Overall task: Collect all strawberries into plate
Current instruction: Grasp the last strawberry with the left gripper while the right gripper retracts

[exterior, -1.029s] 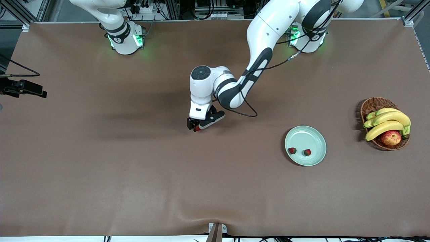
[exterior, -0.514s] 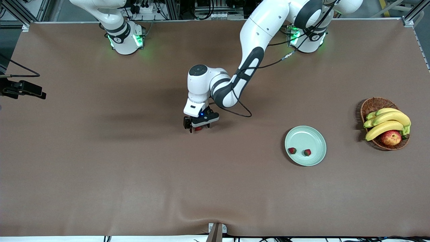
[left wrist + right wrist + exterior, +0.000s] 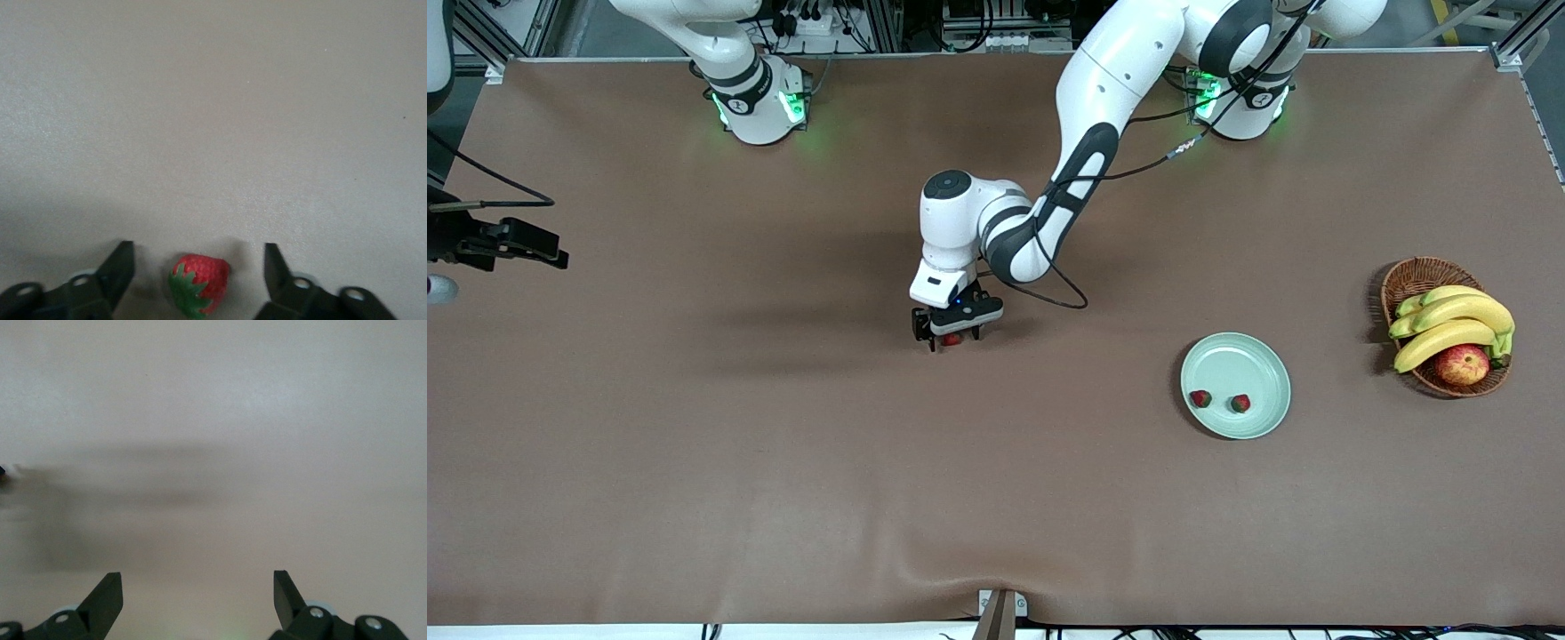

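Note:
One strawberry (image 3: 951, 339) lies on the brown table near its middle; in the left wrist view the strawberry (image 3: 199, 283) shows red with a green leafy top. My left gripper (image 3: 948, 334) is down over it, open, one finger on each side with a gap to both (image 3: 198, 252). Two more strawberries (image 3: 1200, 398) (image 3: 1240, 404) rest on the mint-green plate (image 3: 1249, 360), toward the left arm's end. My right gripper (image 3: 198, 583) is open with nothing between its fingers, over bare table; its arm waits at the right arm's end of the table (image 3: 507, 242).
A wicker basket (image 3: 1418, 276) holding bananas (image 3: 1449, 324) and an apple (image 3: 1462, 364) stands beside the plate at the left arm's end. A cable (image 3: 1063, 298) hangs from the left arm.
My left gripper has turned and settled lower around the strawberry, shifting slightly toward the right arm's end, and its fingers have begun to narrow. The right hand moved a little.

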Tool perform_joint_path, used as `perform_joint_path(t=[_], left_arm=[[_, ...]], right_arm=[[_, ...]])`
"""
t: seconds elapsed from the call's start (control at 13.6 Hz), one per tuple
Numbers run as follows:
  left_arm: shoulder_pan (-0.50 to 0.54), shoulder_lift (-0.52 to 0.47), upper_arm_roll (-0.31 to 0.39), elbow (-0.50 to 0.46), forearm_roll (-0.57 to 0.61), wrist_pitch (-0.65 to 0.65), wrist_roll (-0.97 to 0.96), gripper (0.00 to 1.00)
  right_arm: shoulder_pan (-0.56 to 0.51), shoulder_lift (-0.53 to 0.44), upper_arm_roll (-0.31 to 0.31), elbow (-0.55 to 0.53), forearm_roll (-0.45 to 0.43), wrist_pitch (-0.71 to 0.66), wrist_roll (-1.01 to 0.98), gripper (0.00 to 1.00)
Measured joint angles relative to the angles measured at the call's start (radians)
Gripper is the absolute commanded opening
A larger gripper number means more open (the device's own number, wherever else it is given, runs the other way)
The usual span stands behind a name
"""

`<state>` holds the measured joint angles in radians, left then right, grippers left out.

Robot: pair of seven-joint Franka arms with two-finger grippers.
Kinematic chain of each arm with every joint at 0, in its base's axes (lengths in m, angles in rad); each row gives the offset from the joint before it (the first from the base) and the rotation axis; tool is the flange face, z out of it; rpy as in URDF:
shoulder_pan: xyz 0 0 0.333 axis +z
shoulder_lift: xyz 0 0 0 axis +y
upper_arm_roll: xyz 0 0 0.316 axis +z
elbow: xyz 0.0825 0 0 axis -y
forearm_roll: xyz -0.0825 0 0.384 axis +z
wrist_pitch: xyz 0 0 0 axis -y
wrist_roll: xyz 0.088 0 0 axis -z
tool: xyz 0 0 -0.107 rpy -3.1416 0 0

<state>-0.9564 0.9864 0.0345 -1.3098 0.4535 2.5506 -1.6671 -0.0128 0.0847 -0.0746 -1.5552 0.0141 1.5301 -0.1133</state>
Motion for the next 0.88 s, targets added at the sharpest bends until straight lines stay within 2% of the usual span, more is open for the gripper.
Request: perform_joint_path(t=[0.88], left_arm=[[0.002,-0.009,0.001,0.02,-0.005,-0.017,-0.01,0.0]], right_arm=[[0.023,0.0,-0.002,0.0,0.0,0.033,0.0,1.0]])
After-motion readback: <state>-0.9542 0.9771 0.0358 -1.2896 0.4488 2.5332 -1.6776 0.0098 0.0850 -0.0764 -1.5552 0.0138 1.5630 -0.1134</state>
